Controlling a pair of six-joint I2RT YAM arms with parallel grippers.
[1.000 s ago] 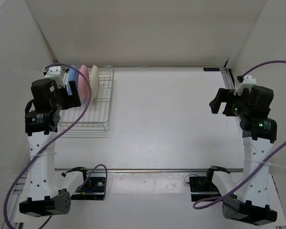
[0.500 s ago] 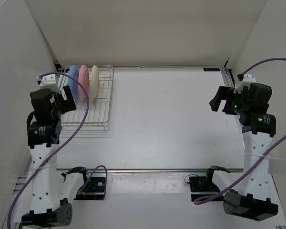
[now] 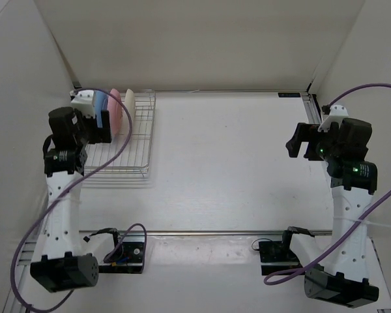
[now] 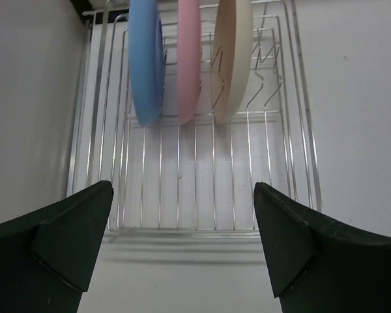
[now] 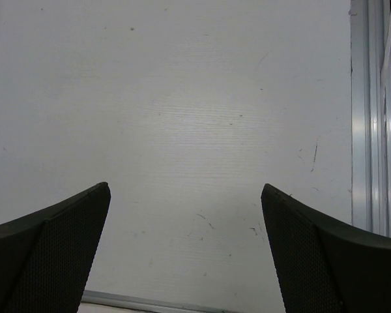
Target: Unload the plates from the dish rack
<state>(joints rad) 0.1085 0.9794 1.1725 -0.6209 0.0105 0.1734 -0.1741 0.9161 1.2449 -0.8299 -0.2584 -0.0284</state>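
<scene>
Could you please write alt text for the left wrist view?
A blue plate, pink plate and cream plate stand on edge side by side in the wire dish rack, framed by the dark fingers of the open left gripper.

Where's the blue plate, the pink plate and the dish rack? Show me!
blue plate point(image 4: 145, 65): left wrist view, middle of the part showing.
pink plate point(image 4: 189, 65): left wrist view, middle of its rim edge.
dish rack point(image 4: 202, 228): left wrist view, near front rail.

Blue plate point(image 4: 145, 59), pink plate point(image 4: 189, 62) and cream plate point(image 4: 233, 62) stand on edge in the silver wire dish rack point(image 4: 182, 195) at ten o'clock.
</scene>
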